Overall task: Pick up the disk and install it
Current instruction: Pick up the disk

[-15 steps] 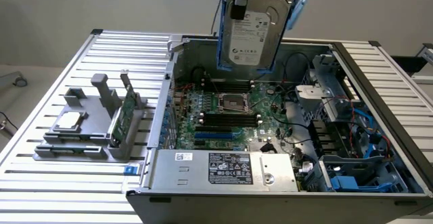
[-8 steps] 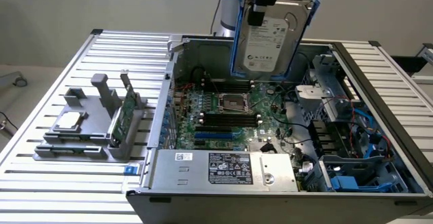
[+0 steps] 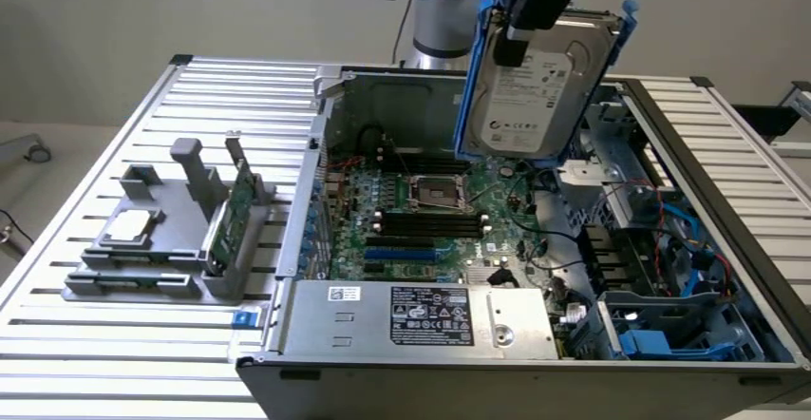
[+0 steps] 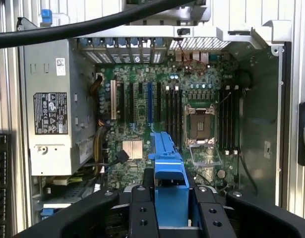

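The disk (image 3: pixel 538 87), a silver-grey hard drive with a white label and blue carrier rails, hangs upright above the back of the open computer case (image 3: pixel 302 220). My gripper (image 3: pixel 518 45) is shut on its upper edge, holding it clear of the case. In the wrist view my gripper (image 4: pixel 173 210) clamps the blue rail of the disk (image 4: pixel 167 158) between two black fingers (image 4: pixel 141 208), and the motherboard (image 4: pixel 142 99) lies far below.
Blue drive-bay parts (image 3: pixel 666 339) and cables fill the case at the exterior view's right. The power supply (image 3: pixel 419 315) sits at the case's near end. A grey fixture (image 3: pixel 127 273) on the slatted table holds a square chip (image 3: pixel 132 226) and a green card (image 3: pixel 226 220).
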Motion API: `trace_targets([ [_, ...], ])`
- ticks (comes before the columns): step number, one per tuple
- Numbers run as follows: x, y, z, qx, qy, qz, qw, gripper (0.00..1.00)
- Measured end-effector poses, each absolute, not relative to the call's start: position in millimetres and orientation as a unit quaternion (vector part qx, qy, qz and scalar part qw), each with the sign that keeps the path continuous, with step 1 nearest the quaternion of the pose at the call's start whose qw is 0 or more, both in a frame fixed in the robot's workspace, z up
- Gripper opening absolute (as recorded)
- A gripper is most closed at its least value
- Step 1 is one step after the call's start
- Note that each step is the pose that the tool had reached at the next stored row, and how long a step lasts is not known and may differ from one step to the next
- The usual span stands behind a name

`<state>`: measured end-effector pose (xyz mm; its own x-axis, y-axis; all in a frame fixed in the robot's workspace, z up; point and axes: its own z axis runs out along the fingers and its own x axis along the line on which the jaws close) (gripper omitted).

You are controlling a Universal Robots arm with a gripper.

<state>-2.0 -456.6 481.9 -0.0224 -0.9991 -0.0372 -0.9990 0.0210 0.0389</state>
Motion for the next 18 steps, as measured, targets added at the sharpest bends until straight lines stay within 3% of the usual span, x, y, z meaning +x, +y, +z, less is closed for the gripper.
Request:
trace_targets([
  [18,37,-515,477,0.699,-0.714,-0.027,0.000,0.33],
])
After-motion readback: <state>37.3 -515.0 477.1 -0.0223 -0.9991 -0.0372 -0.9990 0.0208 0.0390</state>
